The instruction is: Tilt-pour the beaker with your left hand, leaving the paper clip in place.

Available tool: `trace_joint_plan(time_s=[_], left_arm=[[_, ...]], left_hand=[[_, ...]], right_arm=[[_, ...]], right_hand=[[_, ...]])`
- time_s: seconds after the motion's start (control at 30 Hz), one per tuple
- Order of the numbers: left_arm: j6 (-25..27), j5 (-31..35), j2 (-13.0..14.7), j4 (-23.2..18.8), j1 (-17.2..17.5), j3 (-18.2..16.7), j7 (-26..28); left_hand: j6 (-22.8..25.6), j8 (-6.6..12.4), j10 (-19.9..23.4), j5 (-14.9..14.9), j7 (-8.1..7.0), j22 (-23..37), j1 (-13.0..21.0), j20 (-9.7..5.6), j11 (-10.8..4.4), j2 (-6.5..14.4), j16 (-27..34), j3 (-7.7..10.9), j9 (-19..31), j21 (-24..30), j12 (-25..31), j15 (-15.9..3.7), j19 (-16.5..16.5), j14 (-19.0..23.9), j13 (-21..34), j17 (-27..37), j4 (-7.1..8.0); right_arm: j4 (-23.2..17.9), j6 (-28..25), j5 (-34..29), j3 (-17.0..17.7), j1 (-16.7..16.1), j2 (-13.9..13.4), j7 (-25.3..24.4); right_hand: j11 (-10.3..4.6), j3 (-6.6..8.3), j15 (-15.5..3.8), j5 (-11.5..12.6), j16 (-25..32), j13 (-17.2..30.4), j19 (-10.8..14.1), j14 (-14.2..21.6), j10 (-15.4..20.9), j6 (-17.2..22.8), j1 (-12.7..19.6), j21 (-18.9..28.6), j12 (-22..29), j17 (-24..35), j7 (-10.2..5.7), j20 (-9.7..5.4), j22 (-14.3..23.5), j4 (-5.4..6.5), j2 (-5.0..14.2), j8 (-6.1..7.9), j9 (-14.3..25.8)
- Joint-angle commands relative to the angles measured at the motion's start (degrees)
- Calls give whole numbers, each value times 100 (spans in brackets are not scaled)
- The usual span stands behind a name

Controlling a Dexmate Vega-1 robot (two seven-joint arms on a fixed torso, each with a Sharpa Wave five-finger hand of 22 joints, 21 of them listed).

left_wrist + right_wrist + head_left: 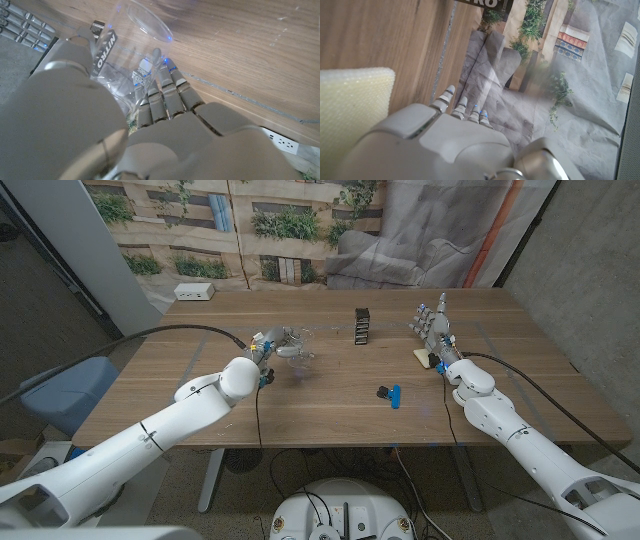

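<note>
My left hand (264,352) grips a clear beaker (295,345) over the table's middle left, and the beaker looks tipped with its mouth toward the table's centre. In the left wrist view my fingers (167,90) wrap the beaker's (131,47) glass wall and its round rim points away from the palm. A blue and black paper clip (390,394) lies on the wood to the right of the beaker, well apart from both hands. My right hand (434,328) stands upright at the right with its fingers apart, holding nothing.
A black box (362,327) stands behind the table's centre, and its lettering shows through the glass (106,47). A yellow sponge (424,358) lies beside my right wrist, also seen as the sponge (350,107). A white power strip (194,292) sits at the far left corner.
</note>
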Motion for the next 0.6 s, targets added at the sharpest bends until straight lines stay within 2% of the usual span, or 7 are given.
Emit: trace_joint_plan(time_s=[0.03, 0.3, 0.4, 0.6], left_arm=[[-1310, 155, -694, 1242, 308, -127, 98], [-2272, 360, -965, 1894, 247, -104, 138], [-2399, 419, -1030, 2022, 224, -104, 117], [-2737, 553, -1174, 2318, 170, -75, 113]], left_hand=[[754, 721, 804, -22, -309, 15, -419, -161, -824, 1350, -20, 178, 8, -27, -33, -1108, -43, 363, 21, 27, 146], [736, 696, 775, -44, -343, 10, -465, -173, -813, 1342, -105, 204, 1, -52, -93, -1123, -100, 254, 4, -3, 106], [740, 692, 763, -52, -358, 9, -507, -180, -843, 1335, -149, 216, -1, -65, -117, -1115, -130, 222, -1, -34, 110], [655, 630, 677, -86, -374, 5, -646, -166, -851, 1278, -464, 270, -6, -123, -222, -993, -257, -189, 5, -221, 81]], right_arm=[[-2, -3, 1, 0, 0, -1, 0], [-2, -3, 1, 0, 0, -1, 0], [-2, -3, 1, 0, 0, -1, 0], [-3, -3, 1, 0, 0, -1, 0]], right_hand=[[16, -40, -122, 35, 17, 28, 5, -21, -53, -32, 37, 41, 35, 33, -4, 37, 26, -2, 491, 32, 9], [16, -40, -122, 35, 17, 28, 5, -21, -53, -32, 37, 41, 35, 33, -4, 37, 26, -2, 491, 32, 9], [16, -40, -122, 35, 17, 28, 5, -21, -53, -32, 37, 41, 35, 33, -4, 37, 26, -2, 491, 32, 9], [16, -40, -122, 35, 17, 28, 5, -21, -53, -32, 37, 41, 35, 33, -4, 37, 26, -2, 491, 32, 9]])
